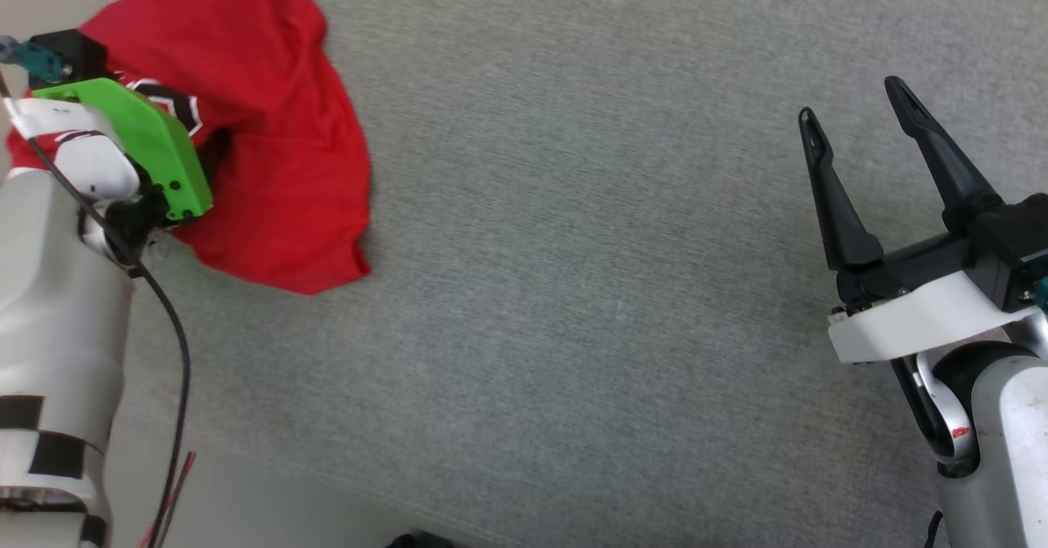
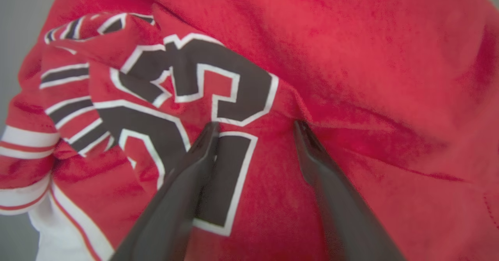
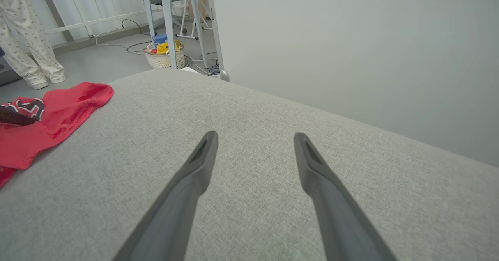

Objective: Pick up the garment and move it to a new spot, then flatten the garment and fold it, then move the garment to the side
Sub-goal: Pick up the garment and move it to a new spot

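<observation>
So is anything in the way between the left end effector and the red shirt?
No, nothing visible. The left end effector hangs open right over the crumpled garment, pointing at its black number print, with only cloth showing in its gap.

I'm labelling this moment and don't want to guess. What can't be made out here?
Head view: the green bracket and forearm cover part of the garment.
Left wrist view: the garment's lettering is crumpled into folds; whether the open left gripper touches it is unclear.
Right wrist view: the garment is cut off by the left edge; the basket contents are too small.
</observation>
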Controlling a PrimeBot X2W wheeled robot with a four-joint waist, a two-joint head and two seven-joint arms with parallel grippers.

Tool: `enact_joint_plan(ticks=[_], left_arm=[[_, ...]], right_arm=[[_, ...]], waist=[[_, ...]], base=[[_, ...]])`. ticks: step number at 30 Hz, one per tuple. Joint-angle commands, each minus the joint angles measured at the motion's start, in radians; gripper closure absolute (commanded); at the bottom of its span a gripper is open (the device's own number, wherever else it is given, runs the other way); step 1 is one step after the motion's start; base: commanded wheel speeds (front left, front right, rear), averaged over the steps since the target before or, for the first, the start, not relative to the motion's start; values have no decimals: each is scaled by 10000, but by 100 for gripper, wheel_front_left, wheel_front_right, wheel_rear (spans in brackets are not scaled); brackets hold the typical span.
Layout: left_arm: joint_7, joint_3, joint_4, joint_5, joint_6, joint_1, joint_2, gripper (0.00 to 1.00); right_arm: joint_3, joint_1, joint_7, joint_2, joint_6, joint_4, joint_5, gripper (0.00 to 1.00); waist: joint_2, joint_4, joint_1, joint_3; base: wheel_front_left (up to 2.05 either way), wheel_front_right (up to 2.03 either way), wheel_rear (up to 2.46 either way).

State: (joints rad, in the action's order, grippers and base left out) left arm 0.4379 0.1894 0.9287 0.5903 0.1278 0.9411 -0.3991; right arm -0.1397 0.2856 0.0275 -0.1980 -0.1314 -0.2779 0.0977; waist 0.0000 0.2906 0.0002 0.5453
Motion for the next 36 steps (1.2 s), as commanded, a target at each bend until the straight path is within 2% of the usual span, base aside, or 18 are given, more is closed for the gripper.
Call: enact_joint_plan(ticks=[1, 4, 5, 6, 7, 14, 25, 31, 36], left_arm=[[459, 131, 255, 193, 28, 170, -138, 0], [1358, 144, 873, 561, 13, 186, -182, 0], [1588, 94, 1106, 657, -53, 196, -176, 33], [1695, 70, 1249, 701, -108, 206, -175, 60], [1725, 21, 1388, 757, -183, 213, -167, 100], [978, -92, 1756, 854, -358, 81, -32, 100], [-1764, 209, 1268, 88, -681, -99, -626, 100], [-2884, 663, 634, -433, -789, -248, -459, 100], [-3382, 918, -36, -518, -720, -653, -70, 100]], right_arm=[[-6, 234, -131, -10, 7, 72, 89, 0], [68, 276, -244, 27, 7, 168, 118, 0], [84, 287, -273, 43, 7, 197, 125, 0], [86, 302, -292, 54, 7, 223, 136, 0], [77, 323, -310, 62, 7, 266, 157, 0], [-144, 557, -516, -32, 7, 716, 198, 0], [87, -30, -1082, 564, 7, 1727, 222, 0], [434, -707, -1167, 827, 7, 2033, 177, 0], [903, -1389, -1160, 1093, 7, 2106, 93, 0]], waist=[[0, -952, -2, 924], [0, -1039, -2, 954], [0, -1073, -2, 945], [0, -1107, -2, 935], [0, -1147, -2, 915], [0, -1316, -2, 323], [0, -1624, -2, -1849], [0, -1832, -2, -3003], [0, -2220, -2, -3854]], base=[[0, 0, 0], [0, 0, 0], [0, 0, 0], [0, 0, 0], [0, 0, 0], [0, 0, 0], [0, 0, 0], [0, 0, 0], [0, 0, 0]])
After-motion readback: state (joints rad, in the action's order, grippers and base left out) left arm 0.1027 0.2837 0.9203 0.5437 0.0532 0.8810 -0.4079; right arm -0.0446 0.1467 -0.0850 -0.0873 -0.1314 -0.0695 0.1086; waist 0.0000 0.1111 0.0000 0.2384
